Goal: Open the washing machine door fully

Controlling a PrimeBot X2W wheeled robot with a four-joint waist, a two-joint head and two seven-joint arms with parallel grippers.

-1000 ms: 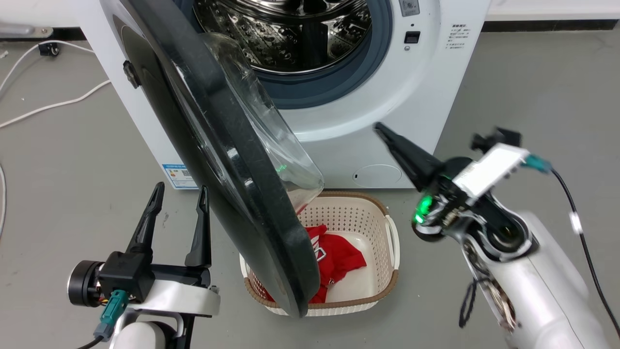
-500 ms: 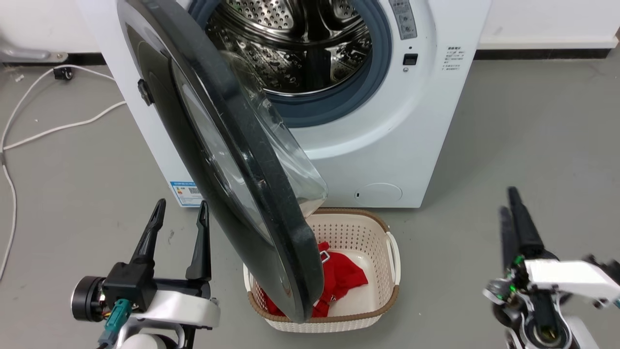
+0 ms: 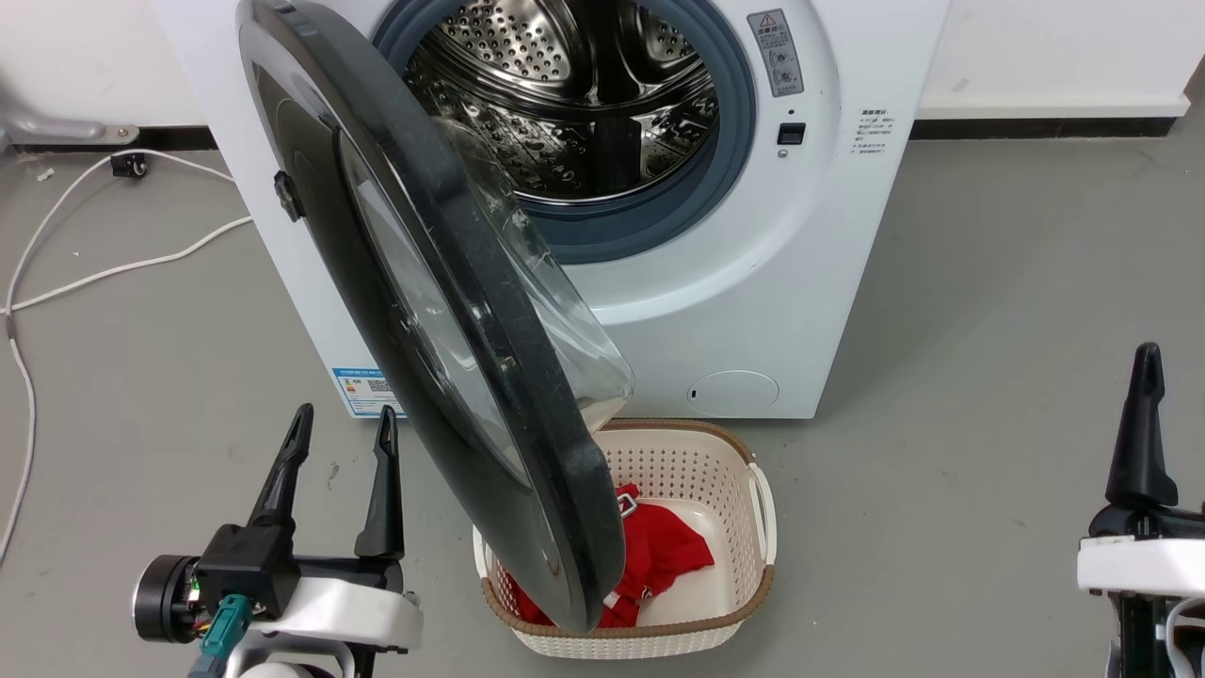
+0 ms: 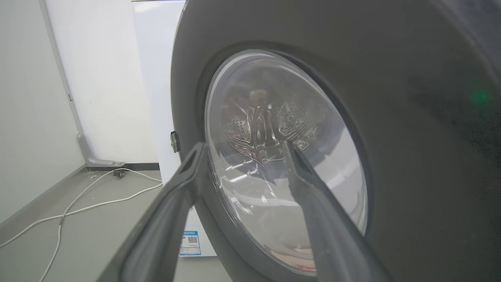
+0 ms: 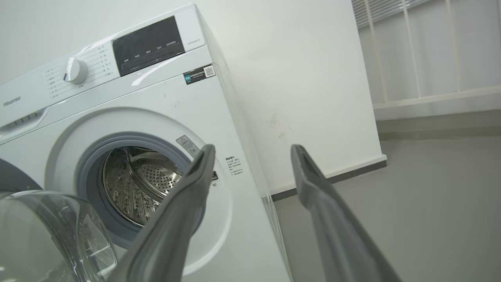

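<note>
washing machine door [image 3: 452, 311] edge overhangs basket [image 3: 763, 527], left gripper [image 3: 345, 411] just beside

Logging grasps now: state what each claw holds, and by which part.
Nothing is held: the left claw and right claw are both open and empty.

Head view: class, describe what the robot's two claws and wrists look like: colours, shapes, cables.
The left claw has two long, tapering black fingers on a black block, above a white curved wrist shell. A black cylinder with a silver rim sticks out beside it, and a teal connector plugs in below. The right claw has the same black fingers above a white band.
</note>
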